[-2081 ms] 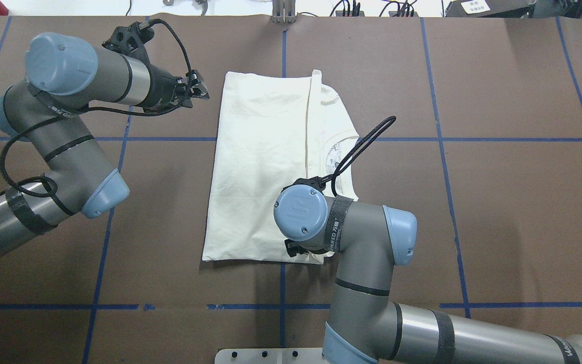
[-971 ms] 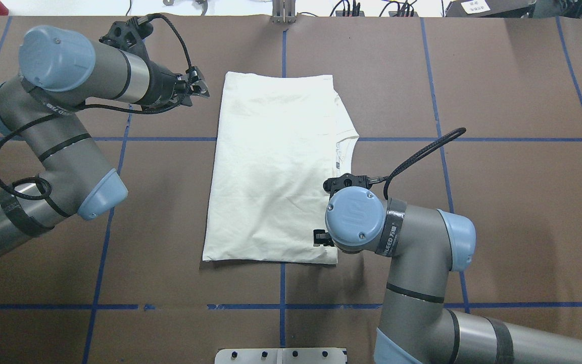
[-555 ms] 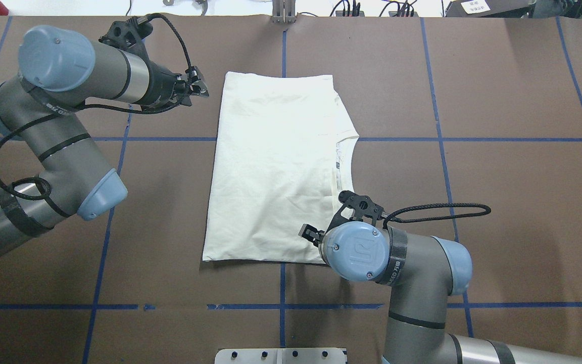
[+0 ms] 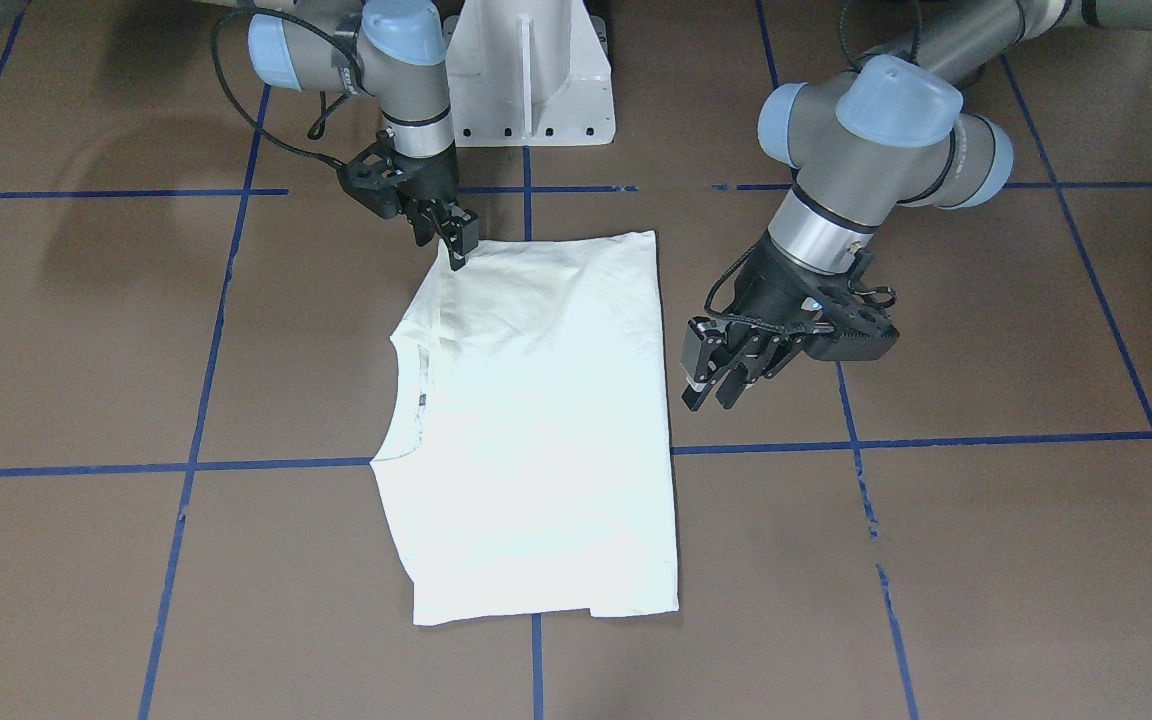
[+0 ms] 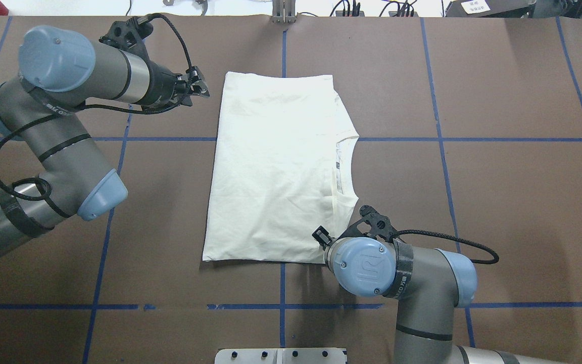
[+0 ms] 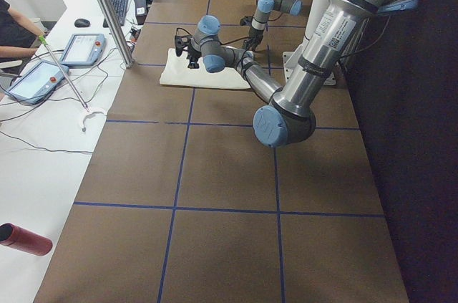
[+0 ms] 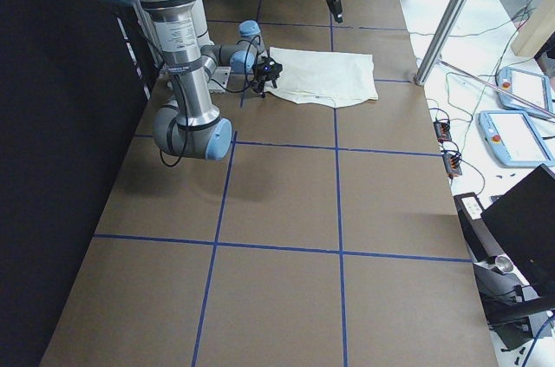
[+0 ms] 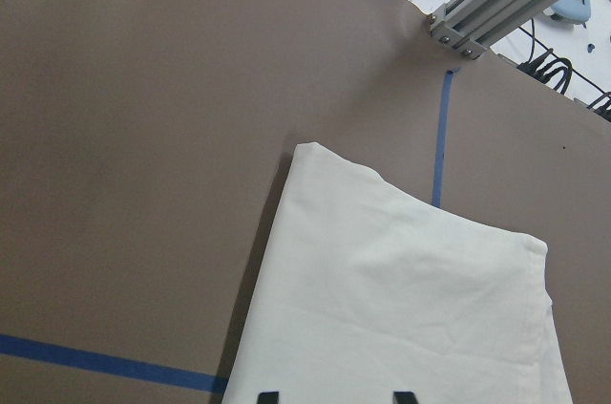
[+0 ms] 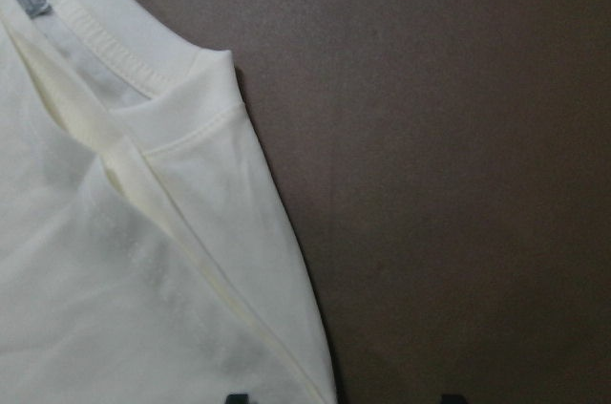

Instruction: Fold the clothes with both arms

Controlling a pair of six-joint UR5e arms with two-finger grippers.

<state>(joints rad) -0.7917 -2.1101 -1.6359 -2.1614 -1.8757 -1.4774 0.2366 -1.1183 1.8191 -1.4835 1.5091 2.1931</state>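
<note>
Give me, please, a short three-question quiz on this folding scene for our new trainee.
1. True or false: the left hand grips the shirt.
2. The right hand is at the shirt's: A) a corner nearest the robot, B) middle, C) far edge.
3. Fill in: the collar faces the robot's ___ side.
Key: 1 false, it is open beside the shirt; 2 A; 3 right.

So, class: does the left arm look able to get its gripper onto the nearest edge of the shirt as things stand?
Probably yes. The left gripper hangs open just beside the shirt, with nothing between them; the right gripper is at the opposite side.
</note>
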